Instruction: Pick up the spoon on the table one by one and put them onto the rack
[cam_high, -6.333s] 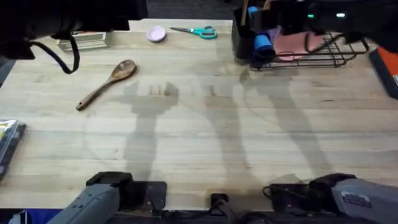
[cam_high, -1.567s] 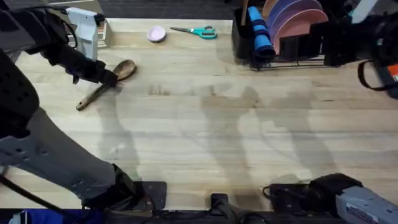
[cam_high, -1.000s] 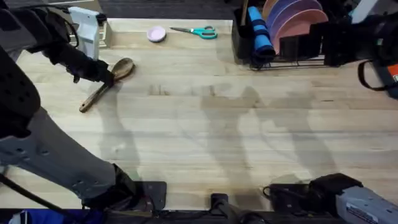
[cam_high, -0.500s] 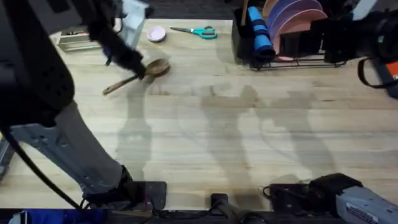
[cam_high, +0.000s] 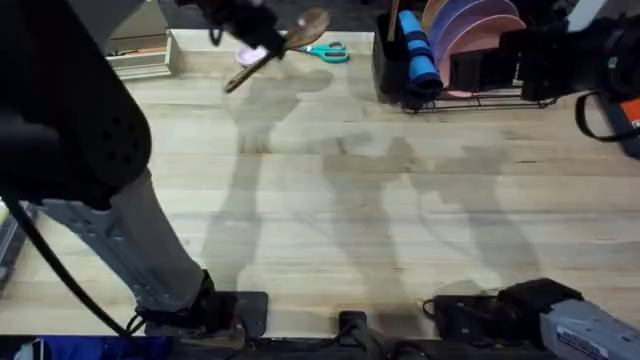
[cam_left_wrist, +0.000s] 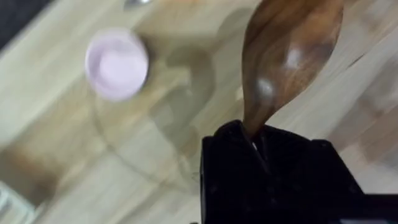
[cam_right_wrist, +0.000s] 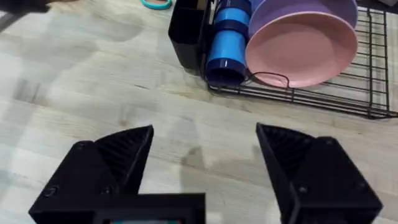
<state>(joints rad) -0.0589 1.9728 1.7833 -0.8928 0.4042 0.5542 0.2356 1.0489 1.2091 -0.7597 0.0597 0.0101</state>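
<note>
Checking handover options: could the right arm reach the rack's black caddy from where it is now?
Probably yes. The right tool hangs open over bare table facing the rack, with nothing between it and the caddy. The left tool, holding the spoon, is off to the side.

Over the far left of the pale wooden table, the left arm's black tool is clamped on the slim handle of a brown wooden spoon, whose oval bowl points right toward the teal-handled scissors. A small round pink dish lies just beneath the tool. At the far right stands the black wire rack, holding pink and purple plates and a blue cup.
</note>
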